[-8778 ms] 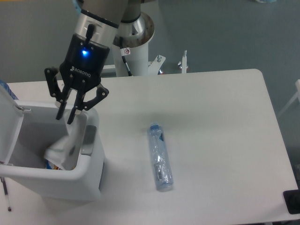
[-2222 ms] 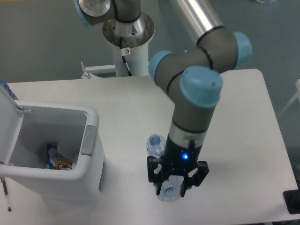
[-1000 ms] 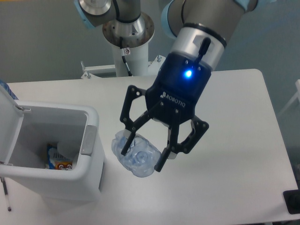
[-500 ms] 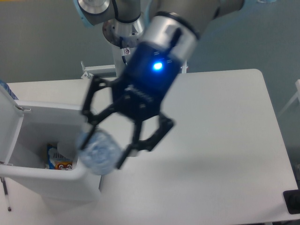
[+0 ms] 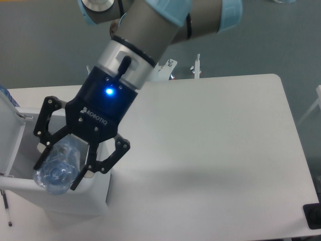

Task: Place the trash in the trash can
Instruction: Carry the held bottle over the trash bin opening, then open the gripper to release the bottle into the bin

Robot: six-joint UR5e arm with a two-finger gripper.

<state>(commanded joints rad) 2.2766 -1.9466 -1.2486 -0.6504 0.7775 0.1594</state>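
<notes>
My gripper point(image 5: 59, 169) is shut on the clear plastic water bottle point(image 5: 57, 168), holding it in the air above the open white trash can point(image 5: 20, 184) at the left. The bottle's base points toward the camera, between the black fingers point(image 5: 78, 176). My arm and the bottle hide the can's inside, so the small plastic bag is out of view. The can's hinged lid point(image 5: 9, 128) stands open at its left side.
The white table point(image 5: 215, 150) stretches to the right of the can. The robot's base column point(image 5: 165, 68) stands behind the table's far edge. A dark object point(image 5: 313, 216) sits at the lower right corner.
My gripper has carried the bottle further left, from over the can's right rim to above its opening. Earlier it lifted the bottle off the table's middle.
</notes>
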